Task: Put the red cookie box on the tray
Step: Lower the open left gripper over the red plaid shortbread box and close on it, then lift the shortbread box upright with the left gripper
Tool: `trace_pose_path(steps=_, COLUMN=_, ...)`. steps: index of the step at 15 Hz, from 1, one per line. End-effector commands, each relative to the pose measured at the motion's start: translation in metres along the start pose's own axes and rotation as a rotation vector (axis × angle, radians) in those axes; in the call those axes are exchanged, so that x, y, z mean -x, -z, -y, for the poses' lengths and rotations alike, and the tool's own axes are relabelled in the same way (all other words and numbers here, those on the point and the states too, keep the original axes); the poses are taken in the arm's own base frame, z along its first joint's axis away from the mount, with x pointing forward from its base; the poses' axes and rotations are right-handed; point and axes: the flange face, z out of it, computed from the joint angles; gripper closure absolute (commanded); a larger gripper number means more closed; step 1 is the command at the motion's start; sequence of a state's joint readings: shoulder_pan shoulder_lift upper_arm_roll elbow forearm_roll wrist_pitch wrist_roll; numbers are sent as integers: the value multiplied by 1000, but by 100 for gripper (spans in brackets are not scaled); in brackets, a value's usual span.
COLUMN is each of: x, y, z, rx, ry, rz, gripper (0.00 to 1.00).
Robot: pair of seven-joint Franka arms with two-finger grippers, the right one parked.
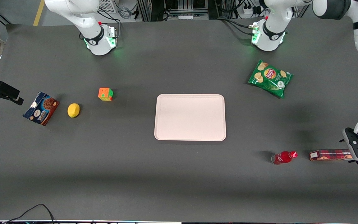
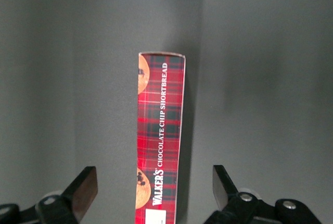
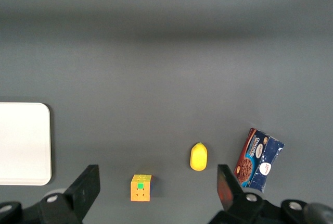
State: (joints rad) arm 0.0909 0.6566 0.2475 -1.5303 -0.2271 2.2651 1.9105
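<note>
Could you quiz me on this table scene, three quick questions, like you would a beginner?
1. True or false: the red cookie box already lies on the tray.
2. Which thing lies closest to the red cookie box?
A. the lemon
B. the red bottle
C. the chip bag
3. Fill in: the gripper hangs over one end of the box with its fingers ____.

Key:
1. False; the box lies on the table toward the working arm's end, and nothing is on the tray.
2. B
3. open, one on each side of the box, not touching it.
</note>
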Motion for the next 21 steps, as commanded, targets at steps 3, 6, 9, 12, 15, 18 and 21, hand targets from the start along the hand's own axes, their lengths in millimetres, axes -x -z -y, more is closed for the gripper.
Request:
trace_pose_path(steps=3, x=25, y=-30, z=7, rx=-19, ry=-40, rz=-31, gripper=0)
trace_pose_path(steps=6, x=27, y=-41, z=5, rx=-10, ry=-62, rz=-29, gripper=0)
trace_pose_path(steps=9, x=28, y=-50, z=6, rx=-33, ry=-82, rz=-11, gripper=0)
trace_pose_path(steps=12, x=29, y=-57, z=5, rx=-31, ry=-84, rz=-8, gripper=1)
trace_pose_path(steps=15, x=29, y=-68, z=3, rx=-39, ry=-64, rz=-18, gripper=3)
trace_pose_path(steps=18, x=29, y=-71, z=3, rx=-39, ry=-61, rz=-19, gripper=21)
trace_pose_path(steps=21, x=29, y=-71, z=3, rx=-41, ry=-61, rz=-17, gripper=53)
